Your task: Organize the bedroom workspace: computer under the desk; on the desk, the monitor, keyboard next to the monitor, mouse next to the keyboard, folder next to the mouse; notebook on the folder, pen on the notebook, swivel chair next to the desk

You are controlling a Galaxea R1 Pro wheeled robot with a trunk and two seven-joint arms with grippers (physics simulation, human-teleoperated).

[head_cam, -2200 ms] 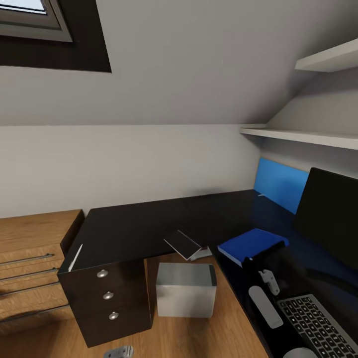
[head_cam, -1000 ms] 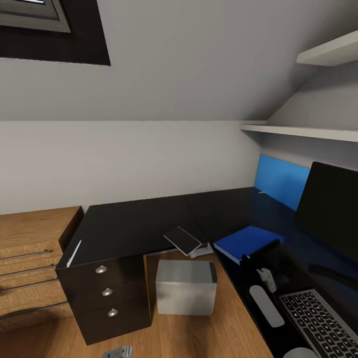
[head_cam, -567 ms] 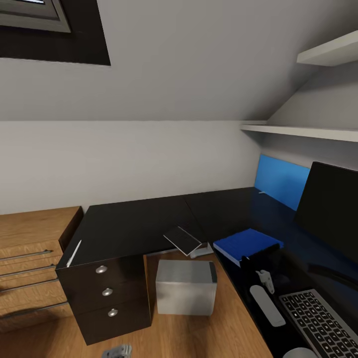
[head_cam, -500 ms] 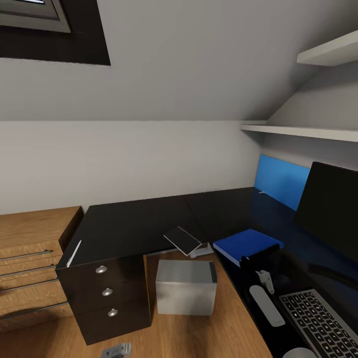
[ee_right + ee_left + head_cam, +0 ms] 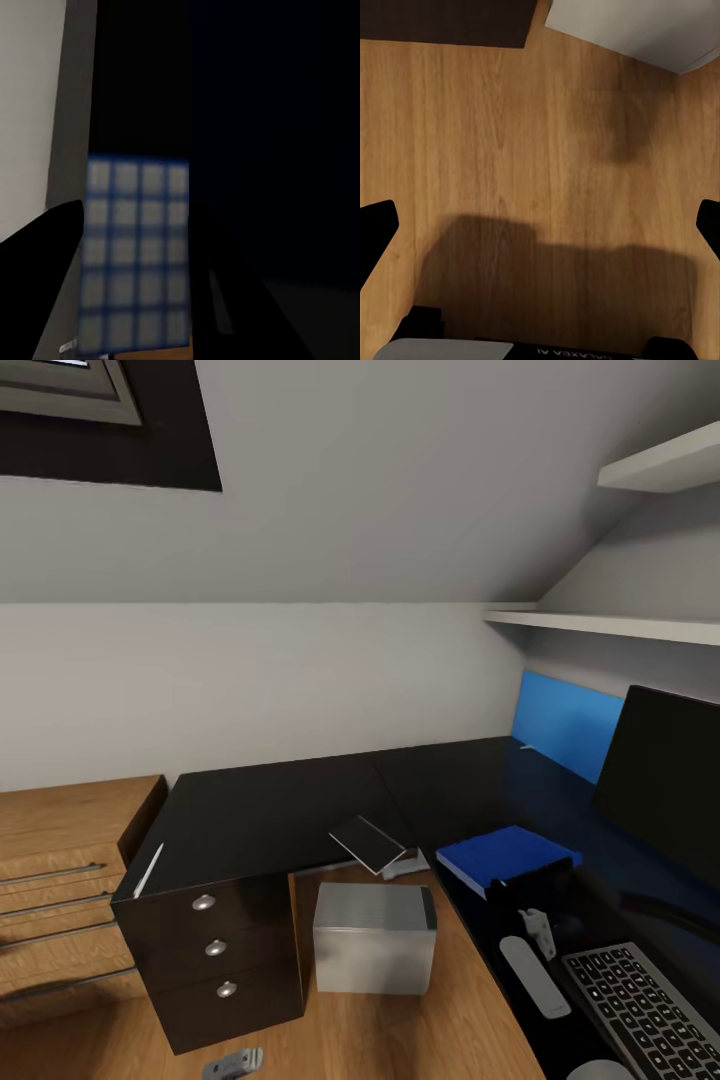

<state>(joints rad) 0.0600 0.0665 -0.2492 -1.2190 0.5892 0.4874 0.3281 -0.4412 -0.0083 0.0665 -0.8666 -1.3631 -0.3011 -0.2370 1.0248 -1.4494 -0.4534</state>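
Folder (image 5: 508,856) shifted slightly right on table (image 5: 270,810); right gripper (image 5: 535,930) beside it edged lower and right.

Left gripper (image 5: 540,225) seen spread wide above wooden floor (image 5: 510,150); dark shadow cast below. Desk (image 5: 450,22) drawer unit base and computer (image 5: 637,30) corner seen at floor's far edge.

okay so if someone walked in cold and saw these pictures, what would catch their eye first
Probably the bright blue folder lying on the black desk, just before the big dark monitor at the right. Next, the grey computer on the wooden floor in the desk's corner, with the notebook overhanging the desk edge above it.
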